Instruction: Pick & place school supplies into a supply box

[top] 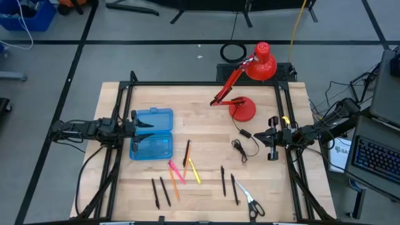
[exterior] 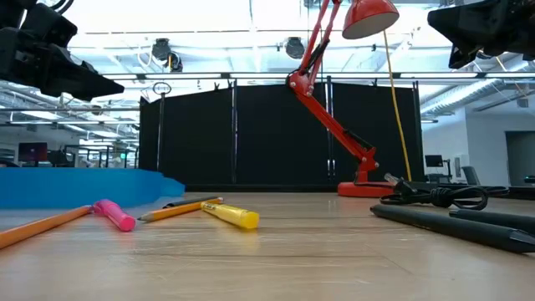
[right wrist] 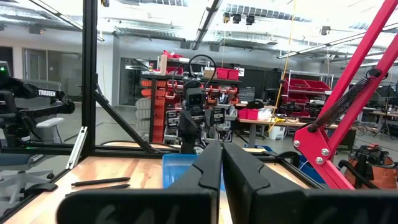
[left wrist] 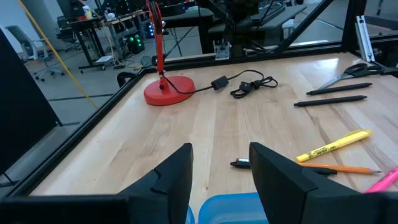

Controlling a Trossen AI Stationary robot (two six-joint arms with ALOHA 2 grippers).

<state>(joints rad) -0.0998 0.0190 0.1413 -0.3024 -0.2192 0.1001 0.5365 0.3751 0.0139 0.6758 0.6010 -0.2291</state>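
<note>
The open translucent blue supply box (top: 152,134) lies on the table's left half and also shows as a blue box (left wrist: 230,208) below my left fingers. Pens, pencils and markers lie flat near the table's near edge: black pens (top: 160,191), a pink marker (top: 176,171), a yellow highlighter (top: 194,172) (left wrist: 336,144), an orange pencil (left wrist: 342,168), more black pens (top: 228,183), and scissors (top: 252,203). My left gripper (top: 142,124) (left wrist: 221,167) hovers open over the box's left side. My right gripper (top: 272,135) (right wrist: 222,163) waits shut at the table's right edge, above the table.
A red desk lamp (top: 250,69) stands on its round base (top: 242,109) at the table's far middle. Its coiled black cable (top: 240,147) lies between the base and the pens. A black frame (top: 206,84) rims the table. Bare wood (top: 206,134) lies between the box and the cable.
</note>
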